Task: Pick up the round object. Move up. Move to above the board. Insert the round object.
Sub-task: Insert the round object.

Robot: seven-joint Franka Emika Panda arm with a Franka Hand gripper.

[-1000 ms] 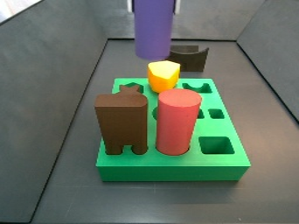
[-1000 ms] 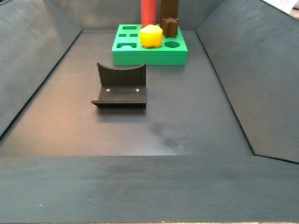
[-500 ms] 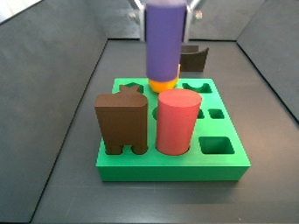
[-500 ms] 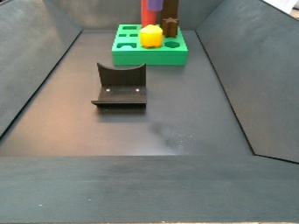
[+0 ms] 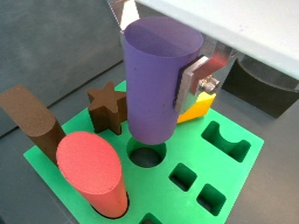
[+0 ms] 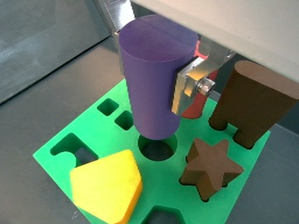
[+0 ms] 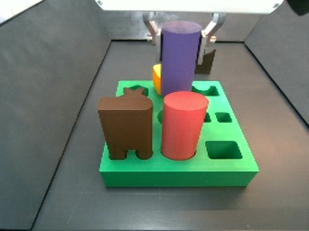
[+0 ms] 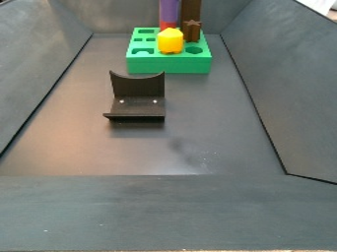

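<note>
The purple cylinder (image 5: 155,83) stands upright in my gripper (image 5: 162,80), which is shut on its upper part; one silver finger (image 5: 191,83) shows at its side. It hangs just above a round hole (image 5: 146,157) in the green board (image 5: 247,188). Both wrist views show this, with the cylinder (image 6: 155,83) over the hole (image 6: 159,150) in the board (image 6: 91,129). In a side view the cylinder (image 7: 182,56) is over the board (image 7: 182,171), its lower end hidden behind the red cylinder (image 7: 185,126). It also shows in a side view (image 8: 171,10) at the far end.
On the board stand a red cylinder (image 5: 93,166), a brown block (image 7: 126,124), a brown star (image 6: 211,166) and a yellow block (image 6: 107,179). Several other holes are open. The fixture (image 8: 136,95) stands on the floor, apart from the board. Dark walls enclose the floor.
The gripper has come down with the purple cylinder, from high above the board to just over the round hole. Nothing else has moved.
</note>
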